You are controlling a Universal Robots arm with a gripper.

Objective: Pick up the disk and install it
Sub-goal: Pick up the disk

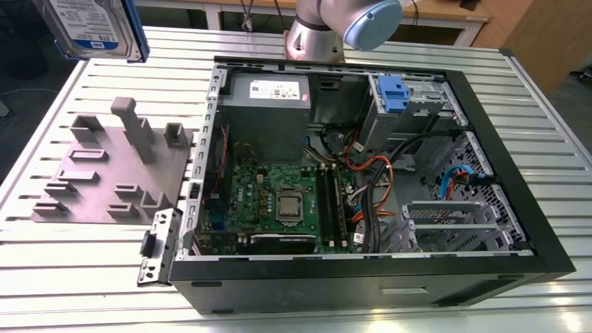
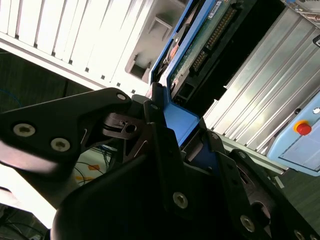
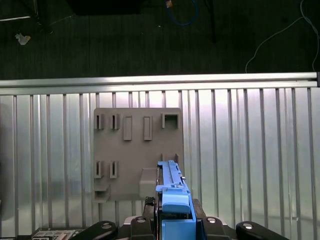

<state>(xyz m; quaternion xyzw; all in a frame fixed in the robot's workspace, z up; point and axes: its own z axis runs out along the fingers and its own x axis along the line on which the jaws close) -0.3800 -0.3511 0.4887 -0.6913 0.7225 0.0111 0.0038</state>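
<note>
- I have the claw [image 2: 182,127] clamped on the disk [image 2: 200,45]. In the second wrist view, its black fingers [image 2: 155,117] press on either side of the blue carrier frame.
- From that same camera, the disk reaches out ahead of the claw. Its green circuit-board side faces the lens, and the blue frame runs along its edge.
- In the exterior view, the disk hangs in the air at the exterior view's far left. It is tilted, with its white-and-blue label facing the camera, and it touches nothing below it.
- Straight out past the claw in the first wrist view is a grey fixture plate [image 3: 135,150] with raised slots and posts. It lies flat on the slatted metal table [image 3: 250,150], and the disk's blue edge crosses in front of the plate's near side.
- The open computer case [image 1: 370,277] sits well away from the claw, toward the exterior view's right of the fixture plate. It lies on its side with the motherboard [image 1: 277,201] exposed.
- Inside the case I see a grey metal box [image 1: 268,97] against the far wall. A small blue latch [image 1: 393,94] sits by the drive cage beside it, far from the claw.
- The arm's base [image 1: 319,35] stands on the table behind the case.
</note>
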